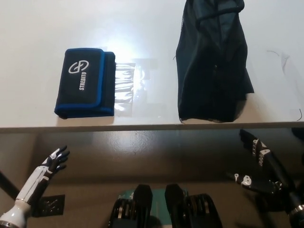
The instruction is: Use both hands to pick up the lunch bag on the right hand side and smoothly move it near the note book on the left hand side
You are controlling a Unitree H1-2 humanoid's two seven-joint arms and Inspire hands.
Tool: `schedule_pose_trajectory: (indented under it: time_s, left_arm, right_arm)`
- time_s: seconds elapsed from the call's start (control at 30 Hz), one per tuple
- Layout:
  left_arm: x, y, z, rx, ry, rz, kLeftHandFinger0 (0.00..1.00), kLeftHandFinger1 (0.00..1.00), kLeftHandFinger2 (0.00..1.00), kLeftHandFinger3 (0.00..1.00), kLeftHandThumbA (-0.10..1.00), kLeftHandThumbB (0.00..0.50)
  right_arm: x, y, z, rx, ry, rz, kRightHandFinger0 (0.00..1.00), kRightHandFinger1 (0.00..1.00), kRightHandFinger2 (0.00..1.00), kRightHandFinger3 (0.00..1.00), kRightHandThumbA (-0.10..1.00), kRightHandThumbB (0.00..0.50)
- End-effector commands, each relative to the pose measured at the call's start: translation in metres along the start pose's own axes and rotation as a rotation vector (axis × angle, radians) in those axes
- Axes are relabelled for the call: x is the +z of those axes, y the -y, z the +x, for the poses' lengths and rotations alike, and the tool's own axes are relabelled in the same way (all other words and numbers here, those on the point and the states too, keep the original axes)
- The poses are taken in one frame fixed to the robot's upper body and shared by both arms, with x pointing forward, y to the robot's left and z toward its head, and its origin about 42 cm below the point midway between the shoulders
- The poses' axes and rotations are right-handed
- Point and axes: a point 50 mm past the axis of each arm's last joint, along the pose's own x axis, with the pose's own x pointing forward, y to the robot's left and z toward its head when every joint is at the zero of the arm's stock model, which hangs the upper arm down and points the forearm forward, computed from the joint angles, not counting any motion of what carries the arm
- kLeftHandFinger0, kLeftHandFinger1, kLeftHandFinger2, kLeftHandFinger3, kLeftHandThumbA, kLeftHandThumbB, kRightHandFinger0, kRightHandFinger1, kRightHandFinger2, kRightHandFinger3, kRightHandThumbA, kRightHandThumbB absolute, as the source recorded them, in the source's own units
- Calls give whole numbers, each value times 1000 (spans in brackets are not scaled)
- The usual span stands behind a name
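A dark, soft lunch bag point(212, 66) lies on the white table point(142, 33) at the right, reaching from the far edge almost to the near edge. To its left lies a black and blue notebook case point(86, 82) with white lettering, beside a clear plastic sleeve point(124, 85). My white left hand point(52, 164) hangs below the table's near edge at lower left, open with its fingers apart. My black right hand point(260, 164) is below the edge at lower right, open, under the bag's right side. Neither hand touches anything.
The table's near edge point(142, 127) runs across the picture's middle, with brown floor below it. A thin thread or cable point(285, 59) lies on the table right of the bag. A bright light glare sits between the case and the bag.
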Motion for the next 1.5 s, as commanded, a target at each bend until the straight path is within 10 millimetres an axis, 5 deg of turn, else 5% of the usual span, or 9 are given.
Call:
schedule_pose_trajectory:
  time_s: [0.0,0.17,0.43,0.63,0.8,1.17,1.47]
  left_arm:
    - [19,-8,0,-3,121,71,1000,1000,1000,1000,1000,216]
    - [41,-8,-4,-6,208,79,1000,1000,1000,1000,1000,229]
    - [94,-12,6,-23,369,83,1000,1000,1000,1000,1000,258]
    - [123,-13,27,-42,465,67,1000,1000,1000,1000,1000,246]
    - [141,-15,48,-44,501,41,1000,1000,1000,1000,1000,337]
    - [177,-17,119,-77,465,-120,1000,1000,1000,1000,1000,393]
    - [200,-11,168,-71,444,-230,1000,1000,1000,1000,1000,369]
  right_arm:
    - [26,12,6,-62,196,34,1000,1000,1000,1000,1000,214]
    - [44,17,1,-136,247,59,1000,1000,1000,1000,1000,205]
    - [70,38,-4,-254,304,74,1000,1000,1000,1000,1000,282]
    - [81,53,2,-287,344,97,1000,1000,1000,1000,1000,245]
    - [93,75,20,-307,367,157,1000,1000,1000,1000,1000,244]
    - [121,116,78,-327,430,300,1000,1000,1000,1000,1000,268]
    - [130,121,124,-353,423,504,1000,1000,1000,1000,1000,295]
